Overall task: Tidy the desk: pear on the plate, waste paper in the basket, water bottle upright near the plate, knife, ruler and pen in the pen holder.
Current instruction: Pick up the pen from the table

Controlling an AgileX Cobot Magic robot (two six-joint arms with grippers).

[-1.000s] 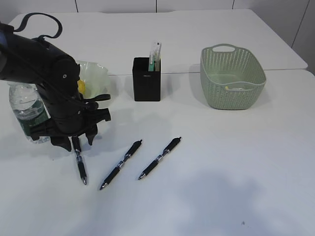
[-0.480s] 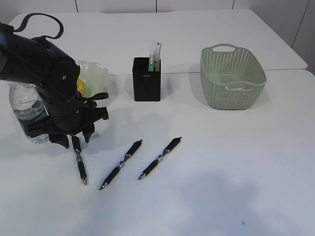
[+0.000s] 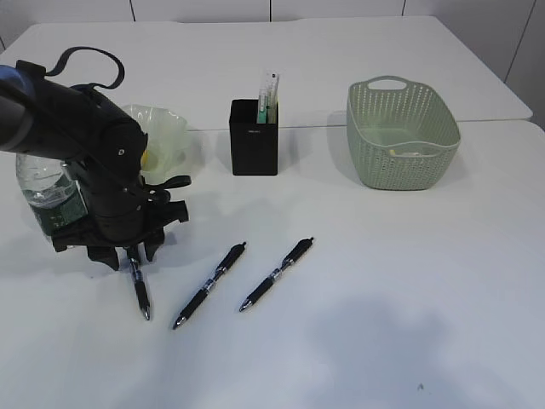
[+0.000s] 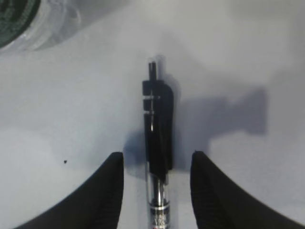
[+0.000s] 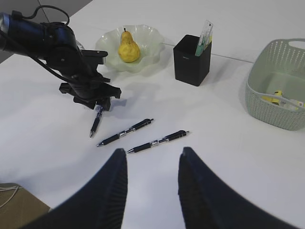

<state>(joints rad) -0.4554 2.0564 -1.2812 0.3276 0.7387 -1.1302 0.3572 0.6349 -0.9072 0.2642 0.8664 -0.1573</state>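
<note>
Pens: three black click pens lie on the white desk (image 3: 409, 281); the left gripper (image 4: 157, 191) straddles the leftmost pen (image 4: 158, 157) with fingers parted, not touching. The right gripper (image 5: 151, 188) hangs open, empty. Yellow pear (image 5: 127, 46) sits in the pale green wavy glass plate (image 5: 153, 39), clear bottle (image 3: 43, 192) just left, black square holder (image 3: 254, 138) right.

So the only thing that moved is the left gripper (image 3: 129, 253): it shifted a touch toward the desk's (image 3: 383, 324) far edge along the leftmost black pen (image 3: 139, 287), then dropped lower, and its fingers (image 4: 102, 191) now straddle the pen's clip end. The arm (image 3: 81, 141) sank down with it, so more of the plate (image 3: 166, 128) shows
</note>
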